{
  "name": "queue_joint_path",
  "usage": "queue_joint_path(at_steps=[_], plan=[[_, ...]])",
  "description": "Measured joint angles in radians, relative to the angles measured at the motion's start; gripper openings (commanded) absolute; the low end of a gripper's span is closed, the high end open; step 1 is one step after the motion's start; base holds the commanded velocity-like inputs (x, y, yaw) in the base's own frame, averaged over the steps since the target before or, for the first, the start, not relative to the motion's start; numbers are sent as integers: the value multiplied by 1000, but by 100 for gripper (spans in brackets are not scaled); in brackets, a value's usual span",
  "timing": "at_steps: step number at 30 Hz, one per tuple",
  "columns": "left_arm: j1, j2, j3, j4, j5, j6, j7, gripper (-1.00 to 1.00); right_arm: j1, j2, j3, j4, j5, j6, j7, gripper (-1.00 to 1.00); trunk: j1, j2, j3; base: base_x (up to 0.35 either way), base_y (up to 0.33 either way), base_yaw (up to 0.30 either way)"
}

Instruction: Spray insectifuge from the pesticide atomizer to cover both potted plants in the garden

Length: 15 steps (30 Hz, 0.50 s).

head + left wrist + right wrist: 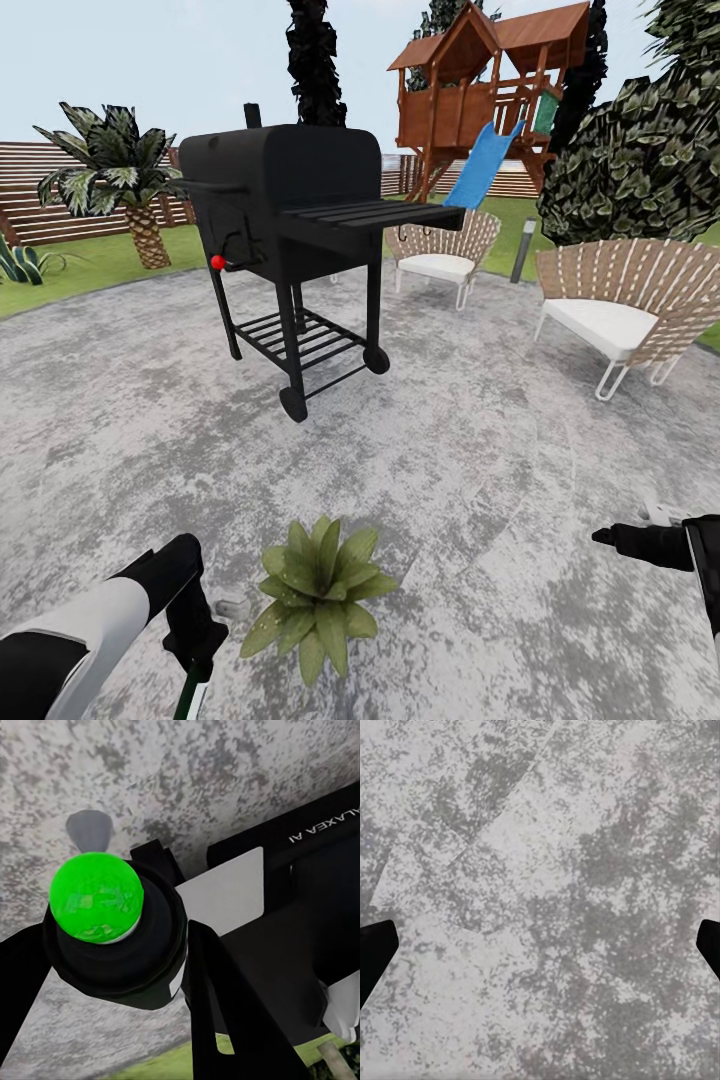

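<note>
The pesticide atomizer [96, 907] sits clamped in the left pincer [200, 650]. In the left wrist view its bright green end faces the camera, ringed by a dark collar, with black fingers [225, 1005] closed against its sides. In the head view only a thin green sliver of it shows under that pincer at the lower left edge.

Just beside the left pincer, a potted plant [320, 590] stands on the paved patio [480, 450], a low rosette of pointed green leaves seen from above; its pot is hidden by the leaves.

The right pincer [603, 536] hovers over bare paving at the far right, well apart from the plant. In the right wrist view its two dark fingertips [375, 956] sit at opposite edges, wide apart, with nothing between them.

Farther out stands a black grill [290, 230] on wheels, then two slatted chairs [625, 305] with white cushions. Beyond lie the lawn [90, 265], a palm tree [125, 180], a wooden fence [40, 190] and a playhouse with a blue slide [482, 165].
</note>
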Motion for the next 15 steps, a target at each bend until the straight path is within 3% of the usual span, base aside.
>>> queue_joint_path(at_steps=[6,15], plan=[[0,0,1,-4,1,0,1,-100,0,0,0,0,0,0,1,100,19,-35,-16,0,0,0],[0,0,2,-63,6,3,-1,-100,0,0,-1,0,0,0,1,100,19,-35,-16,0,0,0]])
